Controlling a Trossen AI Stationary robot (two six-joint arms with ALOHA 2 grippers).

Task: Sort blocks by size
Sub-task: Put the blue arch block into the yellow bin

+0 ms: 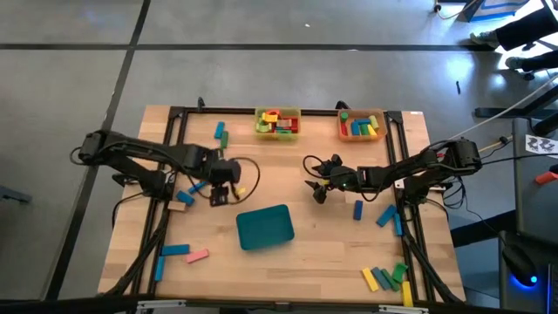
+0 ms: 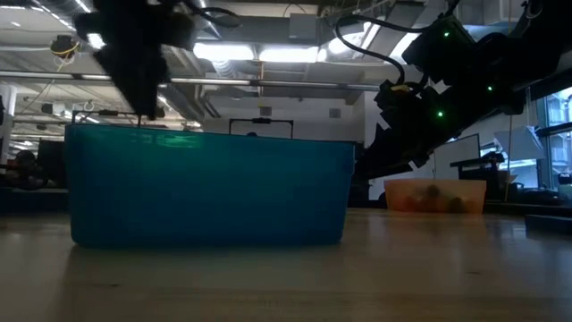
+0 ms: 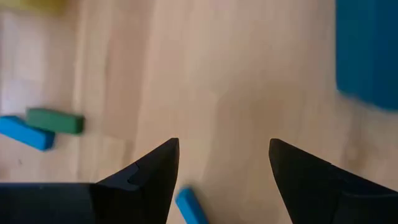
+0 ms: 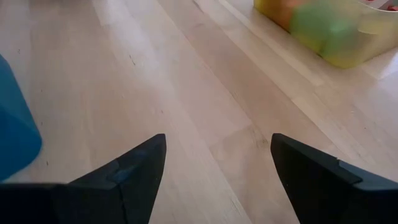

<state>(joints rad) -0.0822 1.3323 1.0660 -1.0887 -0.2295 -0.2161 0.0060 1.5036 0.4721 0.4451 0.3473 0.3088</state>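
Over the pale wooden table [image 1: 296, 262] you have both dark grippers spread and empty: left gripper [image 1: 220, 195] beside the teal rectangular tray [image 1: 264, 227], right gripper [image 1: 316, 180] opposite

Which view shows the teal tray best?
The high view: the whole teal tray shows from above, apparently empty. The low view shows only its side wall; each wrist view catches only a blue edge.
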